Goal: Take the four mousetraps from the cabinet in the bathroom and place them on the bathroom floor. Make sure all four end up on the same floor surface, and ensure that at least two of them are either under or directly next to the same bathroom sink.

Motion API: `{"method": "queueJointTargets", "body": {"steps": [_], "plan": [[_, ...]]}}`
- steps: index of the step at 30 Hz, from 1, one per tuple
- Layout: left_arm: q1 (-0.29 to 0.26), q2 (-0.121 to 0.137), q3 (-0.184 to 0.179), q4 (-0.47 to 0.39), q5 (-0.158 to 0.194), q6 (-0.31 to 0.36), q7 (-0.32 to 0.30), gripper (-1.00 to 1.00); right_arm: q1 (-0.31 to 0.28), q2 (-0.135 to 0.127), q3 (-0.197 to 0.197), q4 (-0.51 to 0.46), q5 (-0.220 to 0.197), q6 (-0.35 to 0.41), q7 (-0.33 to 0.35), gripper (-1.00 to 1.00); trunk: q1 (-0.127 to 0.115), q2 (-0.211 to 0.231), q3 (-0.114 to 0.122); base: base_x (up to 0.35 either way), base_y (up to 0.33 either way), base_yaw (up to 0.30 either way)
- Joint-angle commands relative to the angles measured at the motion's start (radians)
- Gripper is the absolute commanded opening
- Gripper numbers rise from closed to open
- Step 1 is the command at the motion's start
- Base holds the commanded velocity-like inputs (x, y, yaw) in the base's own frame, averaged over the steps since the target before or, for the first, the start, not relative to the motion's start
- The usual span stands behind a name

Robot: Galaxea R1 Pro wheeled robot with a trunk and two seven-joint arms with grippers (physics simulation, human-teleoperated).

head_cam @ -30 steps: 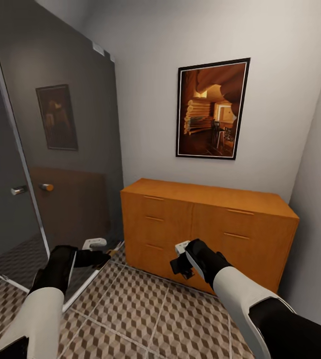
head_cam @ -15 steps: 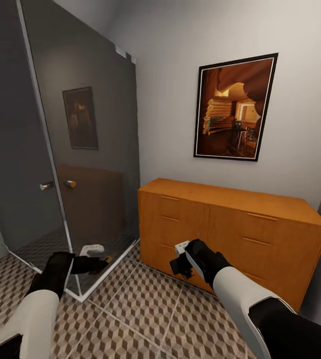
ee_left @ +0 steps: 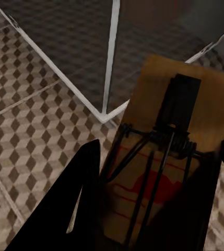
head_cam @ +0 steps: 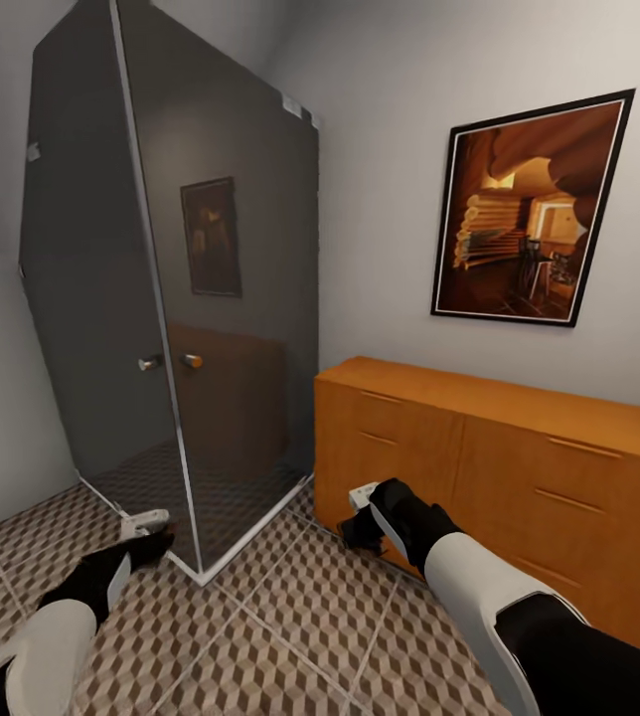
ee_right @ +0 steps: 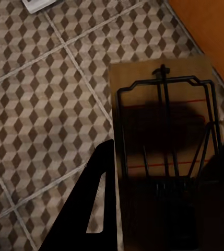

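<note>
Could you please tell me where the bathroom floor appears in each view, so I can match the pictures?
Head view: bathroom floor lies under both arms, between shower enclosure and dresser.
Left wrist view: floor beside the left-hand mousetrap, meeting the shower's white frame.
Right wrist view: floor beside the right-hand mousetrap, reaching the dresser.
Shared landmark: pale grout lines.

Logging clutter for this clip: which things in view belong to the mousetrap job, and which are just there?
Job:
mousetrap held in left gripper
mousetrap held in right gripper
bathroom floor
orange dresser

Just there:
glass shower enclosure
framed picture
</note>
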Motion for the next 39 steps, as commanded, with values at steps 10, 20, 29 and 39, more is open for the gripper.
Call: {"method": "queueJointTargets", "body": {"steps": [10, 20, 29, 39], "plan": [[-0.001, 0.028, 0.126, 0.001, 0.085, -0.121, 0.214, -1.0, 0.0, 0.0, 0.004, 0.001, 0.003, 0.003, -0.018, -1.0, 0.0, -0.001, -0.001, 0.0, 0.0, 0.27], [-0.001, 0.026, 0.13, 0.0, 0.086, -0.119, 0.217, -1.0, -0.001, 0.004, 0.005, 0.031, 0.003, -0.002, -0.028, -1.0, 0.0, -0.001, -0.001, 0.0, 0.0, 0.27], [-0.001, 0.021, 0.122, 0.005, 0.078, -0.107, 0.204, -1.0, -0.001, 0.004, 0.005, 0.081, 0.007, -0.004, -0.047, -1.0, 0.0, -0.001, -0.001, 0.0, 0.0, 0.27], [-0.001, 0.019, 0.119, 0.046, 0.071, -0.104, 0.202, -1.0, 0.0, 0.004, 0.005, 0.103, 0.006, -0.023, -0.062, -1.0, 0.0, -0.001, -0.001, 0.0, 0.0, 0.271]]}}
